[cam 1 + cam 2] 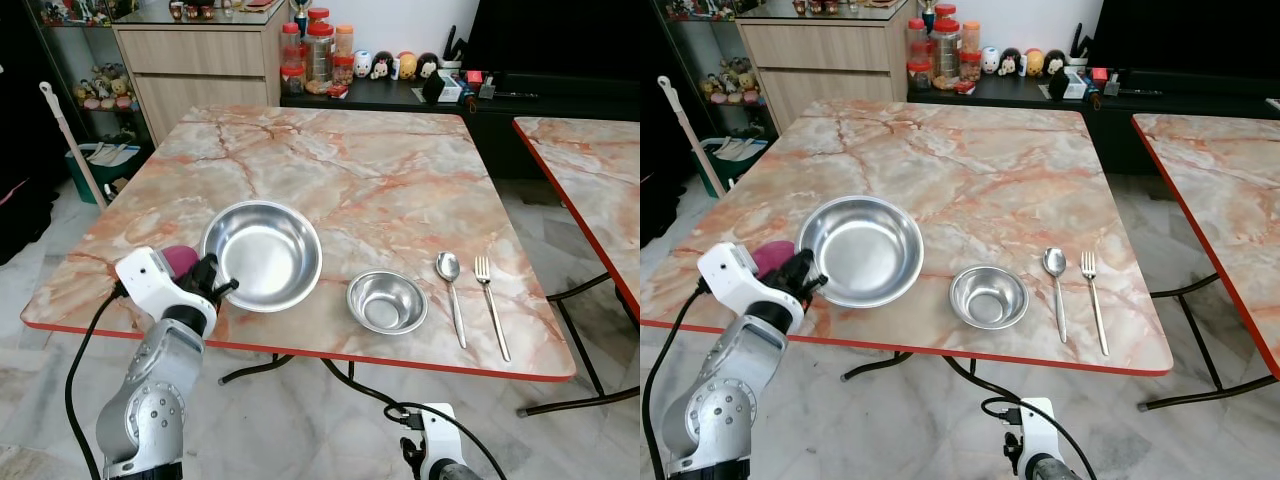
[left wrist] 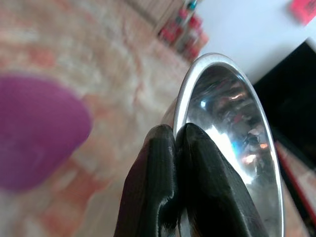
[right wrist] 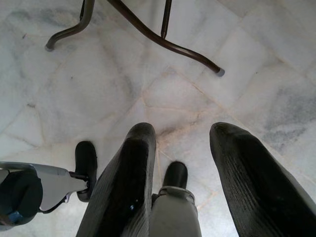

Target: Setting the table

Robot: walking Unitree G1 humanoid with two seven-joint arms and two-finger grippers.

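Part of the purple object [image 1: 181, 260] beside my left wrist is hidden behind my own arm, and in my left wrist view it is only a blurred purple patch, so I cannot tell what it is. The jars [image 1: 318, 56] and small figures [image 1: 398, 65] on the dark cabinet behind the table are too small to read.

On the marble table [image 1: 330, 170] I count 1 steel bowl, 1 spoon [image 1: 450, 290] and 1 fork [image 1: 490, 302]. The large bowl [image 1: 268, 252] is held above the table by my left gripper, near the front left edge; the small bowl [image 1: 386, 300] stands just to its right, apart from it. The spoon and fork lie side by side right of the small bowl, handles toward me, not touching. A 2nd marble table [image 1: 585, 170] is cut off at the right.

My left gripper [image 2: 177, 143] is at the near left rim of the large bowl, its 2 fingers [image 2: 153, 187] pinched together on that rim, 1 finger inside the bowl and 1 outside.

My right gripper [image 3: 180, 163] hangs below the table, pointing at the tiled floor [image 3: 148, 59], fingers spread with nothing between them.
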